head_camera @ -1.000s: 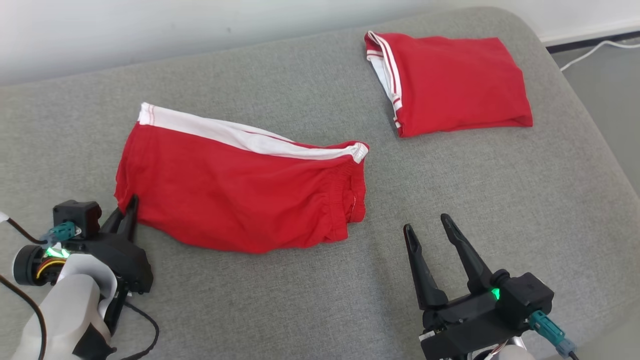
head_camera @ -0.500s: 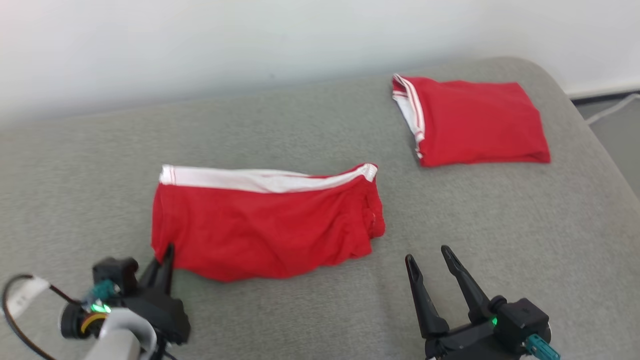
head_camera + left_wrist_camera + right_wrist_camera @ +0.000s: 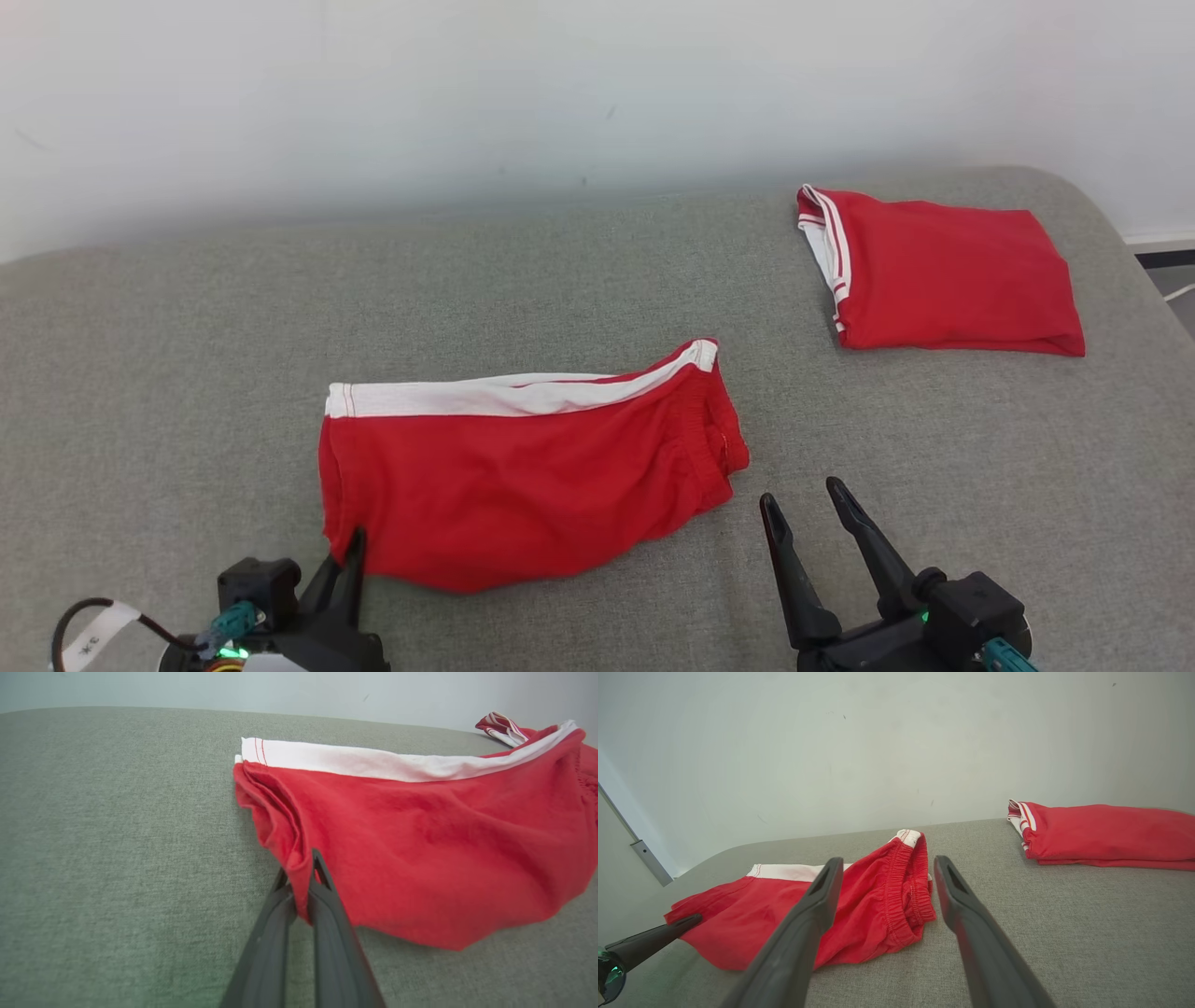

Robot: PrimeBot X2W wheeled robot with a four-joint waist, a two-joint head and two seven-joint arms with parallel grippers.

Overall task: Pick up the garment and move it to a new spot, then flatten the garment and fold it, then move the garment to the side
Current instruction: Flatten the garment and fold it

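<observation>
Here, red shorts [image 3: 523, 467] — white stripe along edge — rumpled, corner pinched.

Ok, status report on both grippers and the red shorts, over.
Left gripper shut on a near corner of the red shorts. Right gripper open, clear of the cloth. Folded red garment far right, apart, not in the way.

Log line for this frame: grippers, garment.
left gripper: shut on red shorts corner | right gripper: open, empty | red shorts: lying on grey cushion | folded red garment: far right
</observation>
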